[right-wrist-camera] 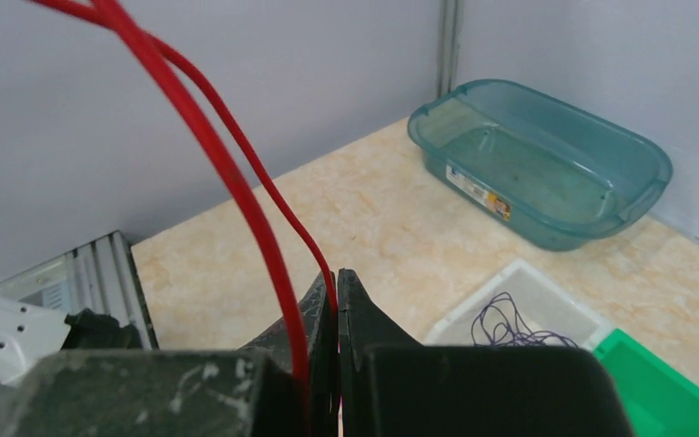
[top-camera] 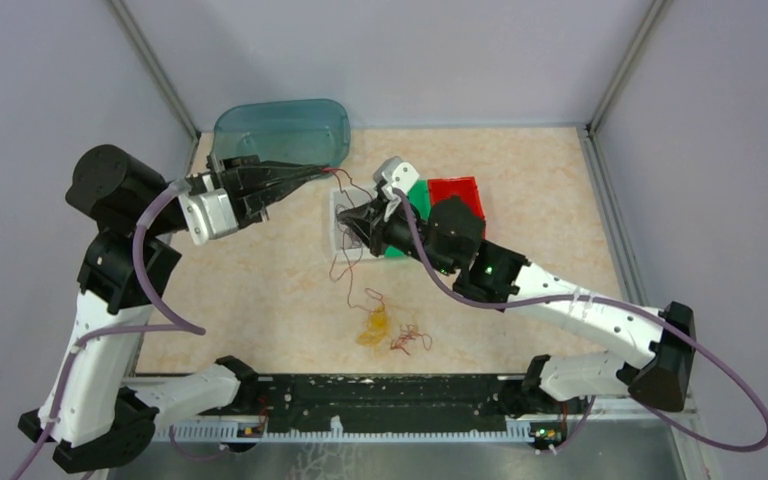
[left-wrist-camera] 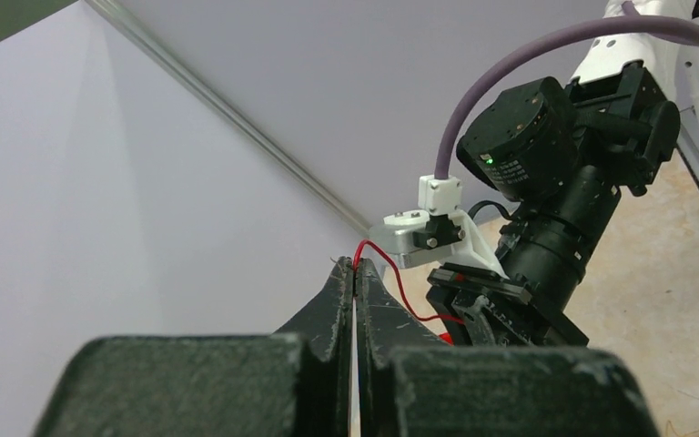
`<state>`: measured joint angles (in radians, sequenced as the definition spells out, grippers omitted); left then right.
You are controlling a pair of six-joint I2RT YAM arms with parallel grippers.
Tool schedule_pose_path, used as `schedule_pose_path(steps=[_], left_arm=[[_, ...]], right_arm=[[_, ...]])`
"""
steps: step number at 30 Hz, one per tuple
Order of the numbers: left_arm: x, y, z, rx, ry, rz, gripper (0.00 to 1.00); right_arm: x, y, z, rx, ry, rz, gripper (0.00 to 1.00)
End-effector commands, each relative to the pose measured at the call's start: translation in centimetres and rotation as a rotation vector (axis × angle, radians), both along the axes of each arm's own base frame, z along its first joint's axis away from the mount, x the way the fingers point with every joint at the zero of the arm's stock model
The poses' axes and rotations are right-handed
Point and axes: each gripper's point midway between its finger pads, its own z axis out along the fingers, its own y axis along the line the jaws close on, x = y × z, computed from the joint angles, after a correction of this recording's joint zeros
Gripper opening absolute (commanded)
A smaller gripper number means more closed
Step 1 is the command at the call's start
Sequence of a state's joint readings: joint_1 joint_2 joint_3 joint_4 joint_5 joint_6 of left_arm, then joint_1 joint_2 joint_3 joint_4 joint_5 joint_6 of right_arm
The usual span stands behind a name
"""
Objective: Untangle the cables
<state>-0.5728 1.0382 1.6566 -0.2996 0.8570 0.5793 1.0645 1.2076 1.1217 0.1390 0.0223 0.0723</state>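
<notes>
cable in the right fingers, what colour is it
Red cable, clearest in the right wrist view.

Pale lilac walls (top-camera: 410, 50), perhaps metal corner posts (top-camera: 155, 68), around a beige marbled tabletop (top-camera: 260, 290).

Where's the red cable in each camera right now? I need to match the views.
Top external: red cable strung between the two gripper tips, just below the teal tub's right end.
Left wrist: lower centre, pinched in the left gripper, running down-right.
Right wrist: two strands from top left down into the right gripper.
Shared landmark: the teal tub, in top external and right wrist only.
</notes>
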Motion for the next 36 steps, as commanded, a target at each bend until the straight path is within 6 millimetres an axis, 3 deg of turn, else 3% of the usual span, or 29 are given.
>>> schedule_pose_path(steps=[1, 3, 4, 5, 6, 13, 18, 23, 30, 36], left_arm=[[-0.7, 0.4, -0.2, -0.010, 0.004, -0.004, 0.07], [-0.2, 0.3, -1.3, 0.001, 0.036, 0.011, 0.16], [0.1, 0.3, -2.0, 0.010, 0.059, 0.021, 0.25], [0.3, 0.2, -3.0, 0.027, 0.088, 0.029, 0.46], [0.5, 0.2, -3.9, 0.042, 0.112, 0.038, 0.56], [2.4, 0.9, -9.0, 0.126, 0.242, 0.146, 0.87], [3.1, 1.3, -10.3, 0.158, 0.275, 0.196, 0.95], [3.2, 1.6, -11.3, 0.177, 0.272, 0.214, 1.00], [2.7, 1.8, -12.2, 0.187, 0.271, 0.208, 1.00], [3.0, 1.8, -12.4, 0.187, 0.285, 0.217, 1.00]], right_arm=[[1.5, -2.5, 4.3, 0.120, -0.040, -0.141, 0.00], [3.0, -4.2, 4.2, 0.118, -0.020, -0.213, 0.00], [3.7, -5.1, 4.1, 0.115, -0.011, -0.250, 0.00], [4.7, -6.2, 4.0, 0.110, 0.000, -0.299, 0.00], [5.7, -7.5, 3.7, 0.103, 0.012, -0.353, 0.00], [13.2, -17.9, -0.1, -0.004, 0.086, -0.761, 0.00], [16.6, -23.1, -1.4, -0.015, 0.099, -0.916, 0.00], [19.2, -24.7, -3.7, -0.056, 0.130, -0.984, 0.00], [22.0, -25.0, -6.8, -0.119, 0.160, -1.050, 0.00], [23.8, -23.9, -6.7, -0.119, 0.159, -1.034, 0.00]])
